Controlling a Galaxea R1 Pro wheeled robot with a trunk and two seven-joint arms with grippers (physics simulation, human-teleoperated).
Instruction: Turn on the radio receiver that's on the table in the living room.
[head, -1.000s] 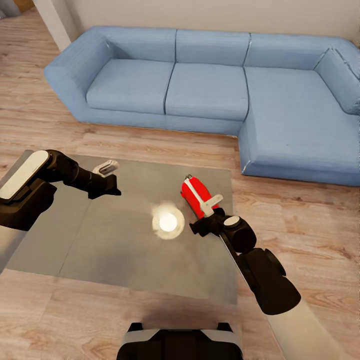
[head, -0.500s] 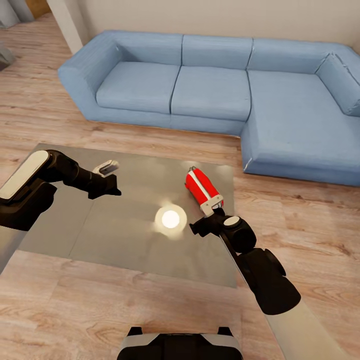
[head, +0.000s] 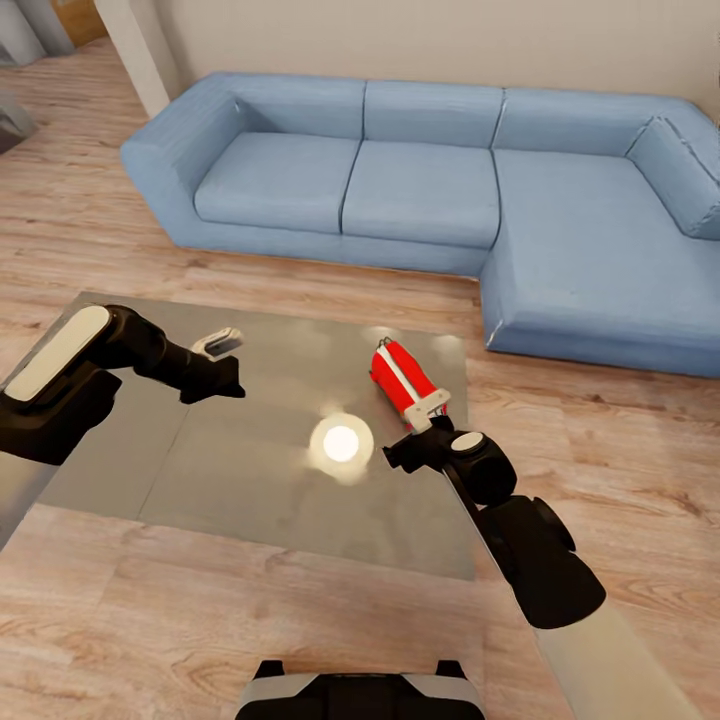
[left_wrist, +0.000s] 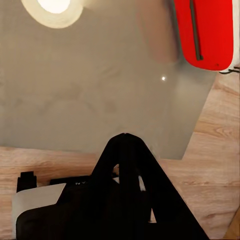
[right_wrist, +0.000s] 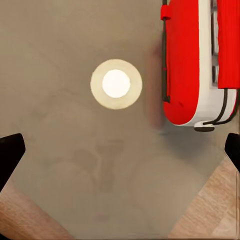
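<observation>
The red radio receiver (head: 403, 378) lies on its side near the right edge of the glossy grey table (head: 200, 470), its silver end toward me. My right gripper (head: 410, 453) hovers just short of that silver end. In the right wrist view the gripper (right_wrist: 120, 150) is open wide over the glass, with the radio receiver (right_wrist: 185, 65) ahead of the fingertips (right_wrist: 10, 152). My left gripper (head: 215, 372) hangs over the table's left part, and in the left wrist view its dark fingers (left_wrist: 125, 150) meet at the tip, shut on nothing. That same view shows the radio receiver (left_wrist: 205, 32) large in the top right corner.
A bright round lamp reflection (head: 340, 443) glares on the glass between the arms. The blue L-shaped sofa (head: 420, 190) runs behind the table and down its right side. Wood-plank floor (head: 600, 450) surrounds the table. A white pillar (head: 140, 45) stands at the back left.
The whole picture has shifted, so the camera has moved; more of the table's left end shows. The right gripper now sits slightly clear of the radio's silver end. Both arms hold their poses.
</observation>
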